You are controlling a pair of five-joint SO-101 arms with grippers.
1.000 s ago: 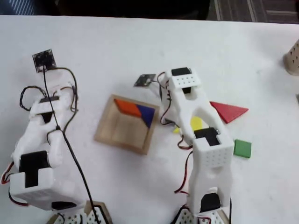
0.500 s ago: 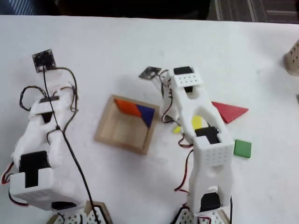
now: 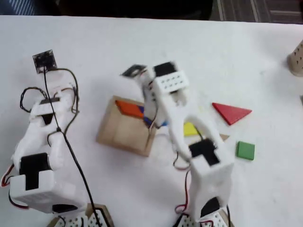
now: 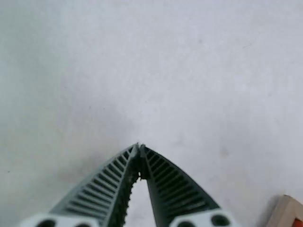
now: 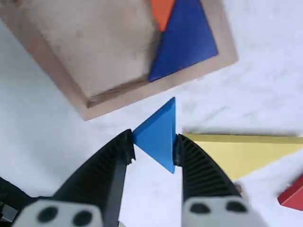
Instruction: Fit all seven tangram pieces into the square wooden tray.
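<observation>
We list a square wooden tray [image 5: 52, 61] holding an orange piece [image 5: 162, 9], perhaps four-sided, and a navy triangle [image 5: 184, 40]; right gripper [image 5: 154, 142] pinches a light blue triangle [image 5: 160, 135], left gripper [image 4: 140, 149] pressed closed.

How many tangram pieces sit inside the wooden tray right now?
2: the orange piece and the dark blue triangle, touching, in one corner of the tray. The right pincer holds a light blue triangle outside it. The arm may hide more.

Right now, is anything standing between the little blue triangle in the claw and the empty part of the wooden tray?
Nothing loose. The right gripper holds the light blue triangle just outside the tray; only its raised rim lies before the bare floor. The orange piece and dark blue triangle sit in one corner.
</observation>
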